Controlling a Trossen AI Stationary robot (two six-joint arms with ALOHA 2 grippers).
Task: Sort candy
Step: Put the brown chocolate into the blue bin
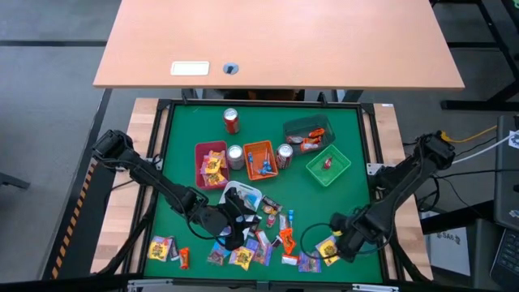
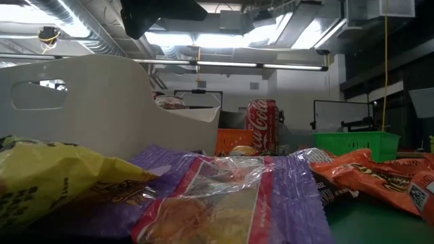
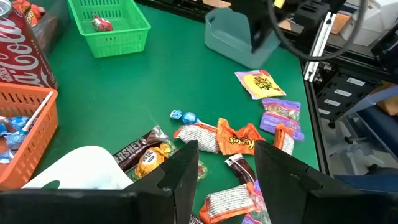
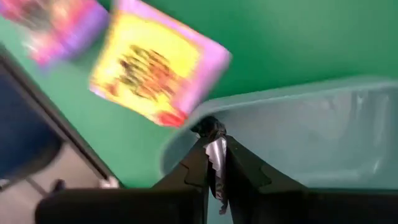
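Note:
Many small wrapped candies (image 1: 259,239) lie scattered on the green mat near the near edge. My left gripper (image 3: 227,180) is open above this pile, beside a white tray (image 1: 241,195). An orange wrapper (image 3: 239,140) and dark wrappers lie just ahead of its fingers. My right gripper (image 4: 216,155) is shut on a small silver-wrapped sweet at the rim of a grey-blue tray (image 4: 298,143). A yellow candy with a purple border (image 4: 155,68) lies on the mat beside that tray. In the low view, yellow (image 2: 47,179), purple (image 2: 224,190) and orange (image 2: 380,176) wrappers fill the foreground. My right gripper pinches a small silver and dark wrapped sweet (image 4: 211,134) between its two fingers, at their free ends. The sweet stands just over the grey-blue tray's rim (image 4: 186,134); I cannot tell whether it touches the rim.
Farther back stand a red tray (image 1: 211,165), an orange tray (image 1: 260,160), a green basket (image 1: 328,165) holding one red sweet, and a dark tray (image 1: 308,131). Three soda cans (image 1: 231,120) stand among them. A wooden table (image 1: 276,40) lies beyond the mat.

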